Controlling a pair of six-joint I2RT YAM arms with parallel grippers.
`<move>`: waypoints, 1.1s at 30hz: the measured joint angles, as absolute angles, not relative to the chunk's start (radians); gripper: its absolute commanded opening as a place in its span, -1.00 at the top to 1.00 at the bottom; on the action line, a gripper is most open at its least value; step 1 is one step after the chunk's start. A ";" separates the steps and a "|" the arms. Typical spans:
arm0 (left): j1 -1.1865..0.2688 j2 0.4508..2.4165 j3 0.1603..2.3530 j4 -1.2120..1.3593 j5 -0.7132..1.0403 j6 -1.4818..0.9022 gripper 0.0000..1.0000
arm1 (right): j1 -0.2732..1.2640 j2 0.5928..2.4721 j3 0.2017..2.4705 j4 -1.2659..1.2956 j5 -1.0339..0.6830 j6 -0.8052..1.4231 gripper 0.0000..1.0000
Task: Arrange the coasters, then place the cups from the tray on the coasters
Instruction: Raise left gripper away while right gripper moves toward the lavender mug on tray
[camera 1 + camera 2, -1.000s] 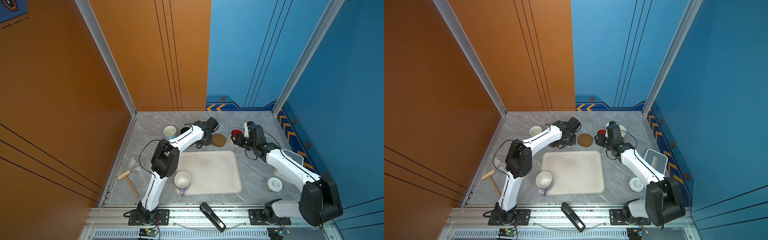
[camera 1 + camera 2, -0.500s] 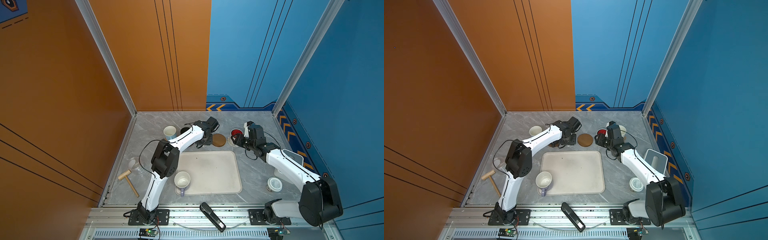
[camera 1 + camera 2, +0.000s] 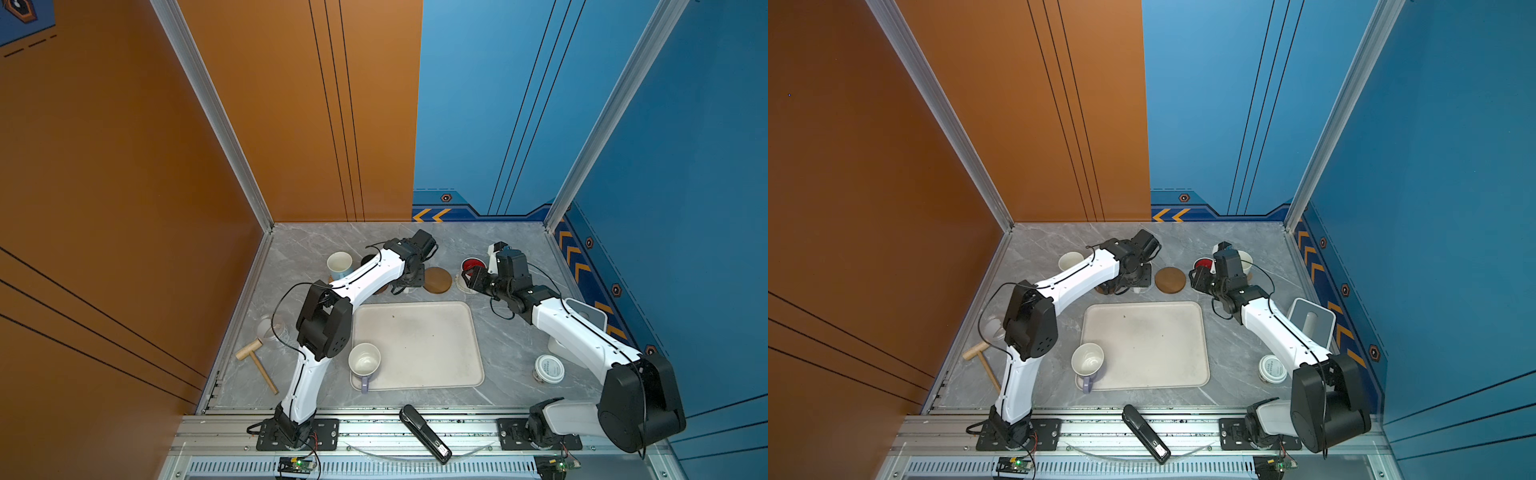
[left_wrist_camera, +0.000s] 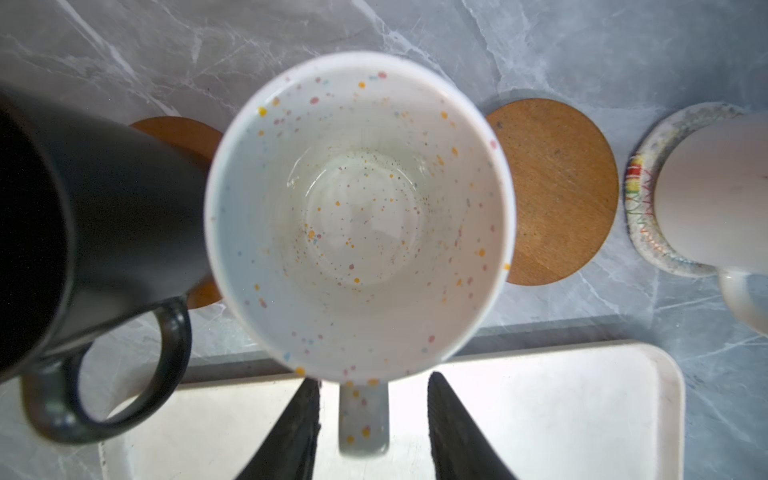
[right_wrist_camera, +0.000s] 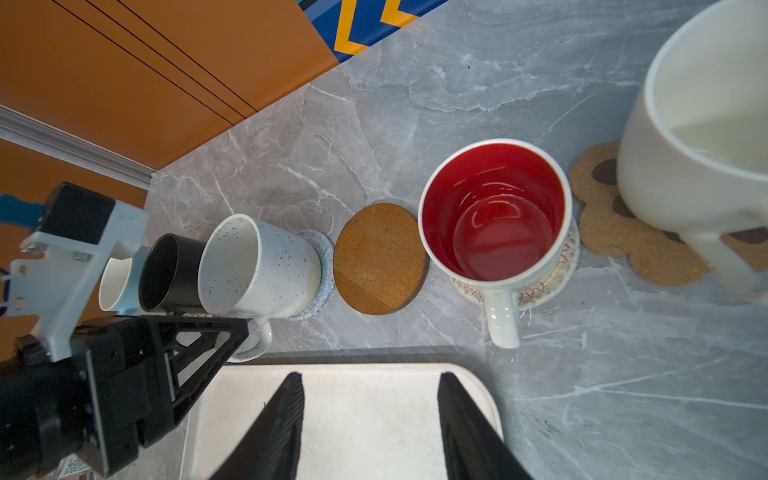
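Standing in the tray (image 3: 419,345) corner: one lavender cup (image 3: 364,360).

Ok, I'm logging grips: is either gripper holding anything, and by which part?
Nothing is held. The left gripper is open, its jaws either side of the handle of the speckled mug, clear of it; the right gripper is open and empty.

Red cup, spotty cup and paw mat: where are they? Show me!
red cup (image 5: 494,224): right wrist view, on its red inside floor.
spotty cup (image 4: 357,208): left wrist view, on its inside floor.
paw mat (image 5: 660,259): right wrist view, on a bare brown lobe.
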State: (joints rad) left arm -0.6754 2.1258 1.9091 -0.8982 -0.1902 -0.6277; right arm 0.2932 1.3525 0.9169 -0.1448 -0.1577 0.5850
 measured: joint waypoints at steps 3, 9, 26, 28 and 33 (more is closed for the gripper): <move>-0.683 2.086 1.886 -0.899 -0.192 -0.625 0.11 | 0.293 1.353 0.917 -0.145 -0.158 0.585 -0.01; -0.711 1.976 1.811 -0.891 -0.210 -0.617 0.10 | 0.292 1.353 0.917 -0.145 -0.158 0.585 0.00; -0.785 1.536 1.442 -0.896 -0.289 -0.610 0.09 | 0.364 1.330 0.920 -0.154 -0.153 0.593 0.00; -0.791 1.478 1.396 -0.903 -0.297 -0.612 0.09 | 0.388 1.328 0.934 -0.165 -0.149 0.593 0.00; -0.798 1.340 1.288 -0.920 -0.323 -0.633 0.08 | 0.459 1.328 0.979 -0.191 -0.130 0.591 0.00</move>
